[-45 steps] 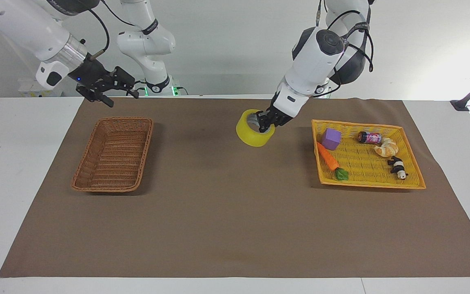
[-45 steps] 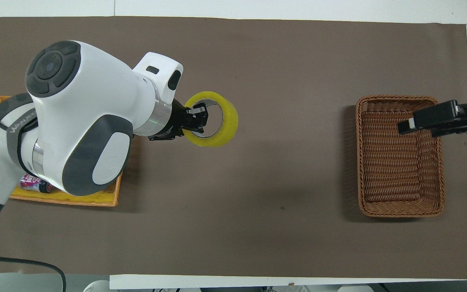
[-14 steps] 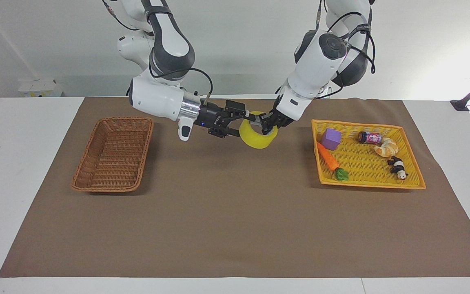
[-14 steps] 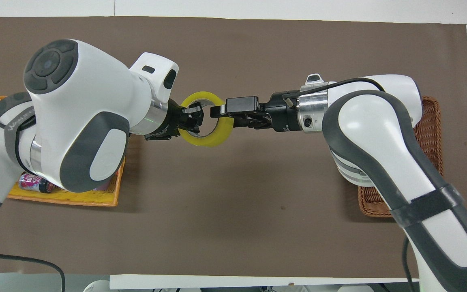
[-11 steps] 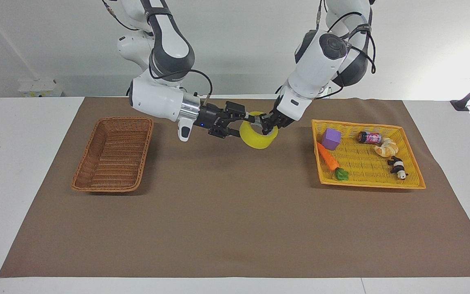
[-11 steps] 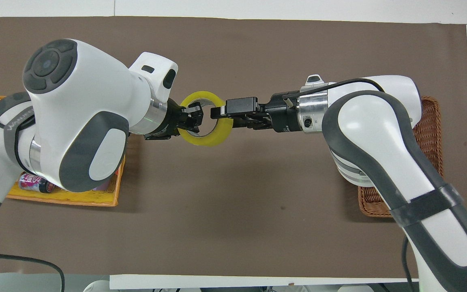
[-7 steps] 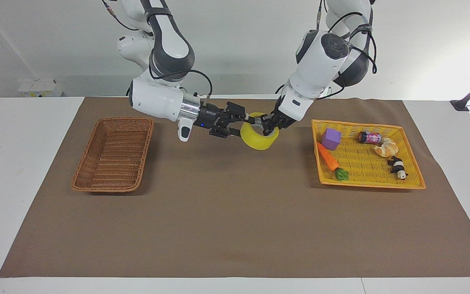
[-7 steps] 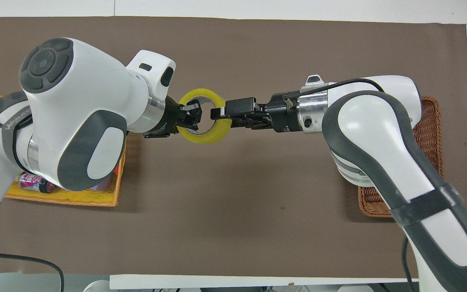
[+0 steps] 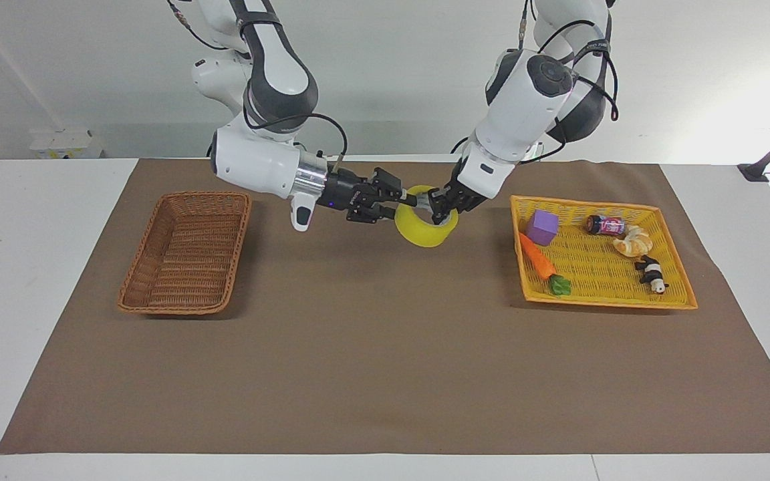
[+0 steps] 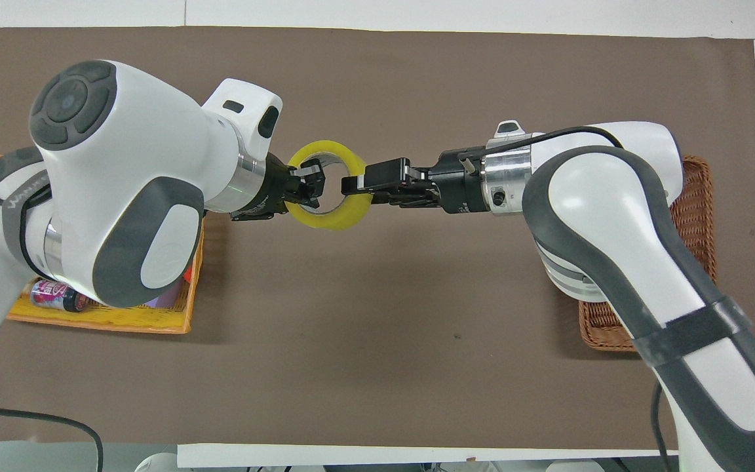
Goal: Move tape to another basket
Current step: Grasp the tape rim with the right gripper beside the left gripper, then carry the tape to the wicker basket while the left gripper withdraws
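Observation:
The yellow tape roll [image 9: 425,234] hangs in the air over the mat's middle, between the two baskets; it also shows in the overhead view [image 10: 330,221]. My left gripper [image 9: 440,208] is shut on the roll's wall on the side toward the left arm's end, one finger inside the hole [image 10: 309,187]. My right gripper [image 9: 406,198] reaches in level from the other end and is at the roll's other wall [image 10: 351,185]. The brown wicker basket [image 9: 184,250] stands empty at the right arm's end, partly hidden under the right arm in the overhead view [image 10: 698,216].
A flat yellow-orange tray [image 9: 599,202] lies at the left arm's end and shows in the overhead view [image 10: 109,321]. It holds a purple cube [image 9: 543,227], a carrot [image 9: 536,256], a small jar [image 9: 605,224], a bread piece [image 9: 632,242] and a panda toy [image 9: 652,274]. A brown mat [image 9: 385,361] covers the table.
Three seconds ago the right gripper hung near the wicker basket; it has come over to the tape. In the last second the tape and the left gripper drifted slightly toward the left arm's end.

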`<state>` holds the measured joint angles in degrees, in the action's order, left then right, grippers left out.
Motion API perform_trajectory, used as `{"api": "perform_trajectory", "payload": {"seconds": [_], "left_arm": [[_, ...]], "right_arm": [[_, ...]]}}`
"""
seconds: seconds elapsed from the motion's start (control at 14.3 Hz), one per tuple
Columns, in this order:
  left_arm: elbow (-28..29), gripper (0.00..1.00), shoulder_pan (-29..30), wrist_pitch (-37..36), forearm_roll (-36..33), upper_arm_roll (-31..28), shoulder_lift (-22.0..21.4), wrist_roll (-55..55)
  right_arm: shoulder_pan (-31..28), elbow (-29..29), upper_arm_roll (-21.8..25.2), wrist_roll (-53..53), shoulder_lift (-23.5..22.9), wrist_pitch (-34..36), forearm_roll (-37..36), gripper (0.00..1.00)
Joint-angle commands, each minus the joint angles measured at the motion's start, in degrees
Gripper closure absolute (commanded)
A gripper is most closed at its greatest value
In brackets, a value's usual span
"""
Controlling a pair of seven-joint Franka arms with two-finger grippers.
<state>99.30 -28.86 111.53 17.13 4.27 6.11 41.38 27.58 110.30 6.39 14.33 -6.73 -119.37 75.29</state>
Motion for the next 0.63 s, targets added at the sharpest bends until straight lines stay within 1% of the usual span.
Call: {"api": "perform_trajectory", "payload": {"seconds": [0.0, 0.07, 0.14, 0.28, 0.42, 0.56], "left_arm": [[-1.56, 0.06, 0.39, 1.66, -0.96, 0.04, -0.04, 0.02], [-2.52, 0.00, 0.39, 1.58, -1.13, -0.05, -0.22, 0.46], [-3.84, 0.00, 0.56, 1.23, -1.74, -0.05, -0.74, 0.46], [-6.39, 0.00, 3.01, -2.18, -2.19, -0.49, -1.71, 0.02], [-7.46, 0.00, 7.04, -3.78, -3.41, -1.19, -1.62, -2.25], [-7.10, 0.00, 12.49, -6.31, -6.57, -1.28, -1.71, -9.00]], "right_arm": [[-0.25, 0.88, 0.03, 1.67, 0.75, 0.54, 1.00, 1.00], [-0.25, 0.88, 0.03, 1.58, 0.75, 0.63, 1.00, 1.00], [-0.25, 0.88, 0.03, 1.66, 0.75, 0.63, 1.00, 1.00], [-0.33, 0.88, 0.03, 1.66, 0.75, 0.72, 1.00, 1.00], [-0.60, 0.88, 0.12, 1.93, 0.75, 1.42, 0.91, 1.00], [-2.43, 0.97, 0.29, 2.97, 0.75, 3.17, -0.22, 1.00]]}}
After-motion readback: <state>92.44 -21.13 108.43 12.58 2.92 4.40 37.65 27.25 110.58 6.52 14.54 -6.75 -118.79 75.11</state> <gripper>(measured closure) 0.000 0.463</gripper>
